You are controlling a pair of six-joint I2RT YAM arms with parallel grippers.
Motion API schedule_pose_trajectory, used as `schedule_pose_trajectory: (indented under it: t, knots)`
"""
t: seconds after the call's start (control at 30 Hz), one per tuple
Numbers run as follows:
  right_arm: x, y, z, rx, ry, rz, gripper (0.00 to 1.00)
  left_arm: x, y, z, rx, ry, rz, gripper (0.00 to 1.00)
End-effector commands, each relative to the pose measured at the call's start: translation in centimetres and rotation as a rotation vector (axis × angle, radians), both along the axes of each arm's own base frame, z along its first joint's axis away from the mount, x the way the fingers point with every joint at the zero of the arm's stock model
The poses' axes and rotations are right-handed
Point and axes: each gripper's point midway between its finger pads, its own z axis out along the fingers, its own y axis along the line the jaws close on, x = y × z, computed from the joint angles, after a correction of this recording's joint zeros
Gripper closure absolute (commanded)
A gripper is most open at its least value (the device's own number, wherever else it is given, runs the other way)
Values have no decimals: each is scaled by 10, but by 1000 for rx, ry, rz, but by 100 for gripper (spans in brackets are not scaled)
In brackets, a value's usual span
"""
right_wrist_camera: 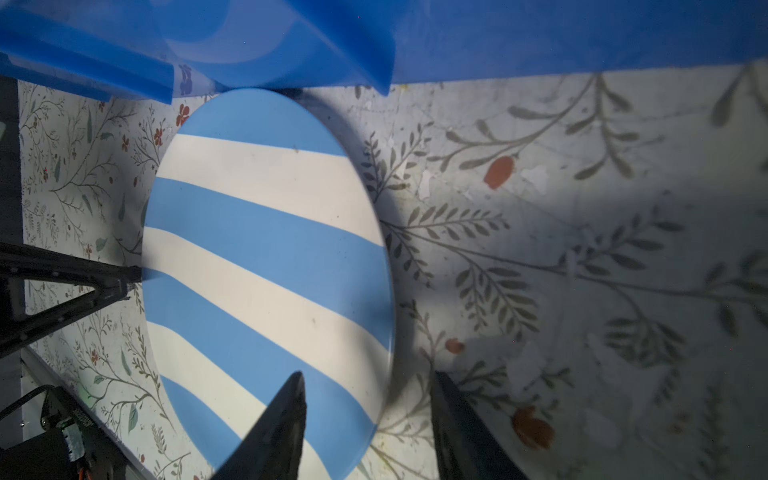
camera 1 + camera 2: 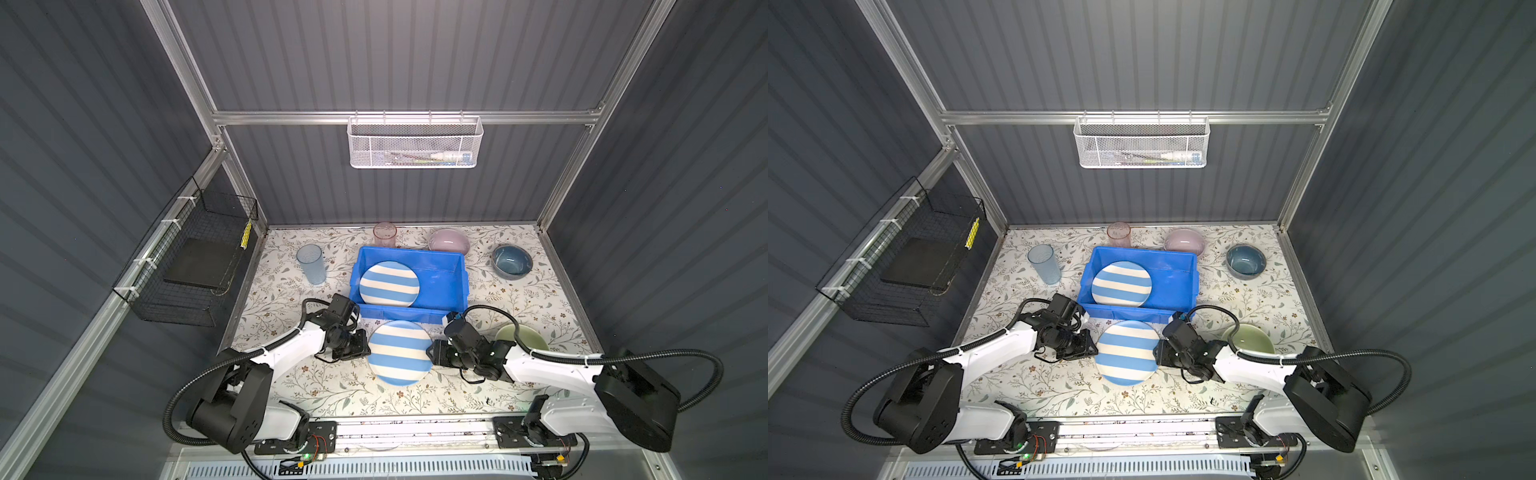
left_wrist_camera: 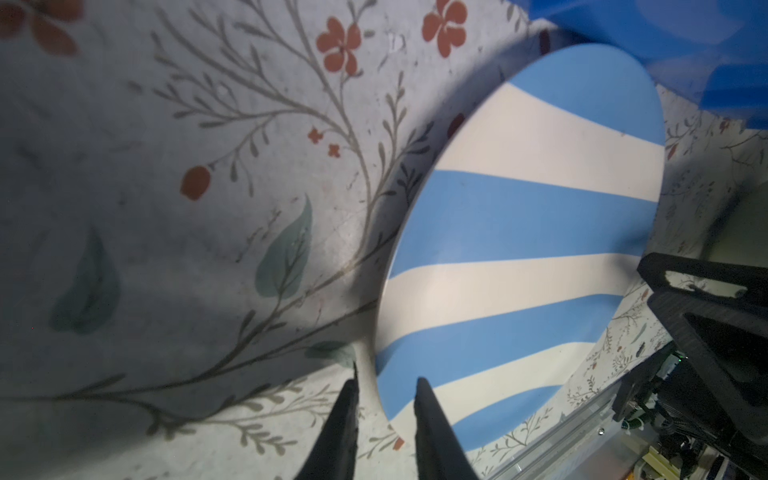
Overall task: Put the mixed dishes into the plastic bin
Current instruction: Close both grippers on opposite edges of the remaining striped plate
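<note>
A blue-white striped plate sits just in front of the blue plastic bin, which holds a second striped plate. My left gripper is closing on the front plate's left rim. At the right rim, my right gripper is open, one finger over the plate and one beyond the edge. A blue tumbler, pink tumbler, lilac bowl and dark blue bowl stand round the bin. A pale green bowl is partly hidden behind the right arm.
A white mesh basket hangs on the back wall. A black wire basket is fixed to the left wall. Metal frame edges border the floral mat, and the arms' mounting rail runs along the front.
</note>
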Motion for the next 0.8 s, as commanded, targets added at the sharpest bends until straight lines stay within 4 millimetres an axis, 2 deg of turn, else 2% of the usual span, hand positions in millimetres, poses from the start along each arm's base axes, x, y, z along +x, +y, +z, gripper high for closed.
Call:
schedule_pose_trajectory:
  t: [0.0,0.17,0.4,0.77]
  knots:
    - [-1,4,-6,14,8,-6,48,-3,-3,-6,-5,19,-6,78]
    - [-2,7,-11,11,19,-9,45,-9,5,-14,43,55,10,81]
    - [-1,16,-11,39,22,15,47,-16,19,-27,117,76,21,82]
    - [-7,35,10,195,-5,72,48,-21,29,-39,180,101,7,84]
